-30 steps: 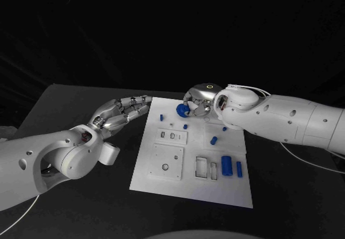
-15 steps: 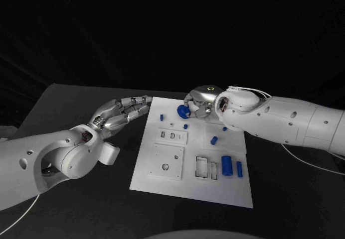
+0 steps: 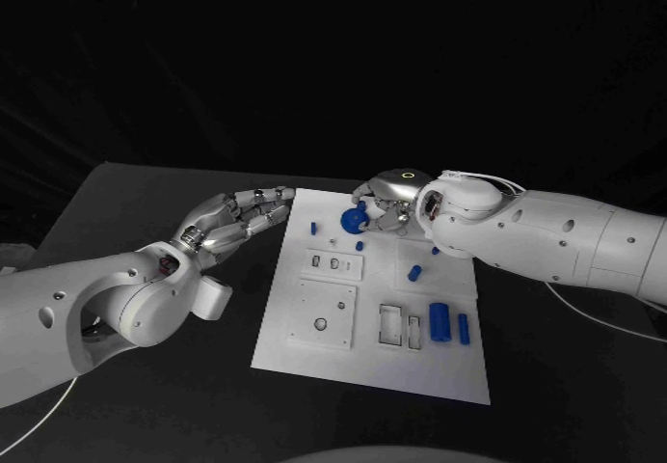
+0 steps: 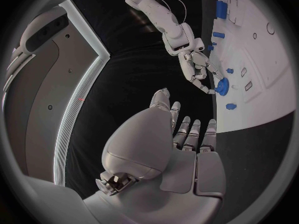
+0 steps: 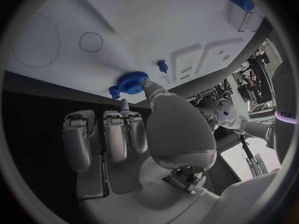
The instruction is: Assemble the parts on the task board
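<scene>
The white task board [image 3: 364, 362] lies in the middle of the black table. My right hand [image 3: 389, 201] hovers over the board's far edge and pinches a blue gear [image 3: 355, 221] between thumb and a finger. In the right wrist view the gear [image 5: 132, 82] sits at the fingertips just above the board [image 5: 143, 20], next to a small blue peg [image 5: 162, 64]. My left hand [image 3: 236, 220] hangs beside the board's far left edge, fingers apart and holding nothing. The left wrist view shows the left hand [image 4: 168, 149] and, beyond it, the right hand [image 4: 198, 69] with the gear [image 4: 223, 86].
Small blue pegs [image 3: 313, 228] [image 3: 359, 245] [image 3: 413, 273] stand on the board's far half. A blue cylinder [image 3: 440, 321] and a blue bar [image 3: 462, 328] lie near its right edge, beside rectangular slots [image 3: 398, 326]. A square plate with a round hole [image 3: 324, 314] sits at left.
My right hand has shifted the blue gear slightly at the board's far edge. The left hand has stayed where it was.
</scene>
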Controlling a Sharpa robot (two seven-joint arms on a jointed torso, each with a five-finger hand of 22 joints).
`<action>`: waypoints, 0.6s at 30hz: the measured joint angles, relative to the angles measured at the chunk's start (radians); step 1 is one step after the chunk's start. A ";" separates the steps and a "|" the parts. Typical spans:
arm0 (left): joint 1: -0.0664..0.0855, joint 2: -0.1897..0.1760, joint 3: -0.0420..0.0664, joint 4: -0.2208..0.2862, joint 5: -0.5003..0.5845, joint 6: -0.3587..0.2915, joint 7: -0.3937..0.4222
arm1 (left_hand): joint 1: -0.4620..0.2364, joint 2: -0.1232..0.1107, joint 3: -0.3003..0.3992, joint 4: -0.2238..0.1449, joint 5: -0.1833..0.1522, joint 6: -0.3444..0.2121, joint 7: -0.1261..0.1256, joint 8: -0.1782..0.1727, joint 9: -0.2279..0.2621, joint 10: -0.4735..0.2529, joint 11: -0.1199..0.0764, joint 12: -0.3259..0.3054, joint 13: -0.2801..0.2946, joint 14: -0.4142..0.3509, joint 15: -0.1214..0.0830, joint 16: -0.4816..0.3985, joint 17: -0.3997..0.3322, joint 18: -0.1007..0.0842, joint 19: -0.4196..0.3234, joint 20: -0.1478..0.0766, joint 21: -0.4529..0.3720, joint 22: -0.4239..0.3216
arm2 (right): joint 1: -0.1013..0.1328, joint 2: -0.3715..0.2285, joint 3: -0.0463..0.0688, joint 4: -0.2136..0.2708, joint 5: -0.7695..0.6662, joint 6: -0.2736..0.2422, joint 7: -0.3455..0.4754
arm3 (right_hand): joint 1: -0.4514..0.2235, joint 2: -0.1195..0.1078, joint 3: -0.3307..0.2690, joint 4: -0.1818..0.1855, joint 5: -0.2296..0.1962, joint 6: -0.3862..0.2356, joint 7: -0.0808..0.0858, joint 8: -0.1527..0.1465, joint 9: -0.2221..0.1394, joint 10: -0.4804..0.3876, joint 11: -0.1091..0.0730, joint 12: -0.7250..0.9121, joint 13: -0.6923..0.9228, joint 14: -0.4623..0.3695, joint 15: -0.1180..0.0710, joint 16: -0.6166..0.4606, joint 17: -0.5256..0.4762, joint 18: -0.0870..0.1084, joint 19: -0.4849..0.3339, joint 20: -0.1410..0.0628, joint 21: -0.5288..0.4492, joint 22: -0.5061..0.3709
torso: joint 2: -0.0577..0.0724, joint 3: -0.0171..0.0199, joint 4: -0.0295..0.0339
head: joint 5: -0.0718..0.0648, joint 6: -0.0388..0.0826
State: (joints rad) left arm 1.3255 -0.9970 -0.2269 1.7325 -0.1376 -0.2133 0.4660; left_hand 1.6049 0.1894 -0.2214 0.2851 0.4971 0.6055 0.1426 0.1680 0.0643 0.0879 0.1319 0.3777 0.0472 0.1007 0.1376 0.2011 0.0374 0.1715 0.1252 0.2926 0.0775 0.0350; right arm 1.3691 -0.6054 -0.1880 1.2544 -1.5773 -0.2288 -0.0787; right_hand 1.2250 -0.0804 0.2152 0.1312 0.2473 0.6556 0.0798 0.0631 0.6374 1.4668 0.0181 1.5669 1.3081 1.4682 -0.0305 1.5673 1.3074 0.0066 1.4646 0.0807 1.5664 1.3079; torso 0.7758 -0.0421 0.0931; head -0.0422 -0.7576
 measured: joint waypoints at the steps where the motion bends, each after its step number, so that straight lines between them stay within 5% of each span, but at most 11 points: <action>1: 0.000 0.000 0.000 0.000 0.000 0.000 0.000 | 0.000 0.000 0.000 0.000 0.000 0.000 0.000 0.000 0.000 0.000 0.000 0.000 0.000 0.000 0.000 0.000 0.000 0.000 0.000 0.000 0.000 0.000 | 0.000 -0.001 0.000 0.000 0.001 -0.001 0.001 | 0.000 0.000 0.000 0.000 0.000 0.000 0.000 0.000 -0.002 0.000 0.000 0.000 0.000 0.000 0.000 0.000 0.000 0.000 0.000 0.000 0.000 0.000 | 0.000 0.0000 0.0000 | 0.000 0.000; 15: 0.000 0.000 0.000 -0.002 0.000 0.000 -0.002 | 0.000 0.000 0.000 0.000 0.004 0.000 0.000 0.000 0.000 0.000 0.000 0.000 0.000 0.000 0.000 0.000 0.000 0.000 0.000 0.000 0.000 0.001 | -0.005 -0.031 0.000 0.018 0.037 -0.032 0.033 | 0.016 0.016 0.000 -0.009 0.018 0.005 -0.005 0.000 -0.034 0.000 -0.008 0.000 0.000 -0.004 -0.004 0.000 0.000 0.000 0.000 0.000 0.000 0.000 | 0.000 0.0000 -0.0001 | 0.002 0.003; 18: 0.000 -0.002 0.000 -0.002 0.000 0.001 -0.002 | 0.000 0.000 0.000 0.000 0.004 0.000 0.000 0.000 0.000 0.000 0.000 0.000 0.000 0.000 0.000 0.000 0.000 0.000 0.000 0.000 0.000 0.001 | -0.007 -0.054 0.000 0.029 0.043 -0.054 0.045 | 0.002 0.023 -0.018 0.005 -0.041 0.014 -0.006 0.000 -0.056 0.000 -0.008 0.000 0.000 0.000 -0.008 0.000 0.000 0.000 0.004 -0.004 0.000 0.000 | 0.000 0.0000 -0.0001 | 0.002 0.005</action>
State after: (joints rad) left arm 1.3253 -0.9986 -0.2270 1.7306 -0.1377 -0.2127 0.4635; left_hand 1.6049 0.1894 -0.2215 0.2851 0.5014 0.6055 0.1425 0.1680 0.0643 0.0878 0.1319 0.3776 0.0471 0.1007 0.1376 0.2011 0.0373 0.1717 0.1252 0.2925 0.0775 0.0359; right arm 1.3625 -0.6591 -0.1881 1.2838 -1.5342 -0.2833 -0.0337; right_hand 1.2273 -0.0575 0.1968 0.1357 0.2067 0.6698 0.0739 0.0632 0.5818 1.4668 0.0105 1.5669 1.3079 1.4683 -0.0381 1.5673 1.3074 0.0067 1.4685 0.0767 1.5664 1.3076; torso 0.7763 -0.0421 0.0930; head -0.0402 -0.7521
